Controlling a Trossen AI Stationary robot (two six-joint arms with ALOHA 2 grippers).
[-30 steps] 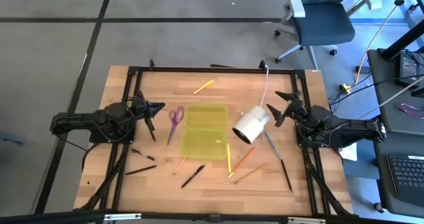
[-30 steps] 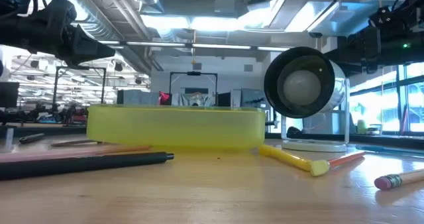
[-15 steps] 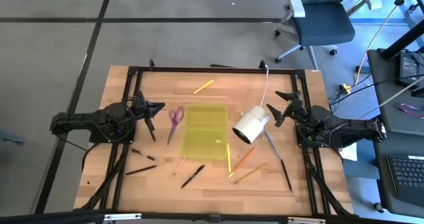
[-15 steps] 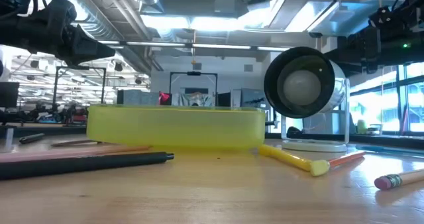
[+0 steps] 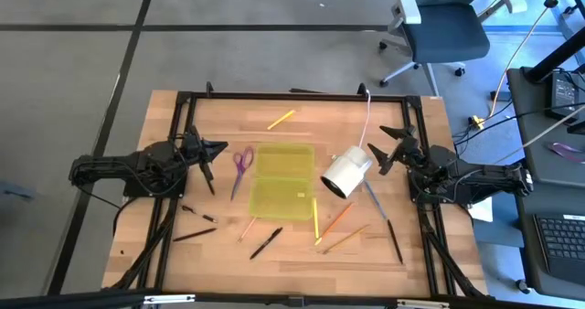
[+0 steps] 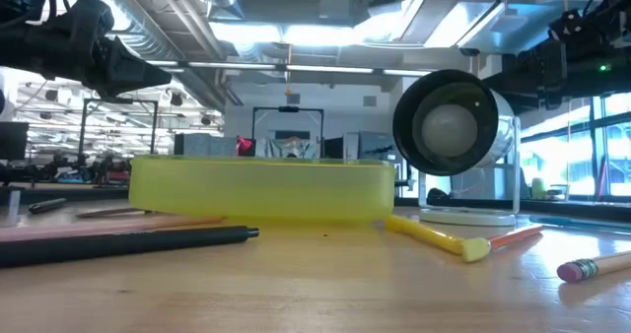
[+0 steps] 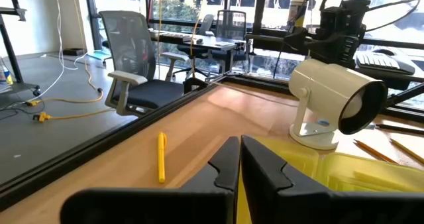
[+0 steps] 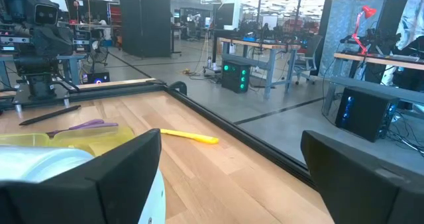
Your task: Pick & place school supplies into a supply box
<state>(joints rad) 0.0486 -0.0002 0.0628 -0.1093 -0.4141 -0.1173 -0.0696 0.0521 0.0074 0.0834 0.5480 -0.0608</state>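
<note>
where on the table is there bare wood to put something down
Free: the far strip left of the yellow marker, and the near right corner past the black pen. Crowded: in front of the supply box, and beside the white lamp.

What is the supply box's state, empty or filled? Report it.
Empty. In the high view the supply box shows only its bare yellow-green floor, while the scissors and pens lie on the table around it.

Translucent yellow-green supply box (image 5: pixel 282 181) flat and empty between both sets of jaws, purple scissors (image 5: pixel 241 162) beside it nearer the left jaws, yellow marker (image 5: pixel 281 119) apart beyond it, pens and pencils (image 5: pixel 334 221) scattered flat on the box's other sides.
</note>
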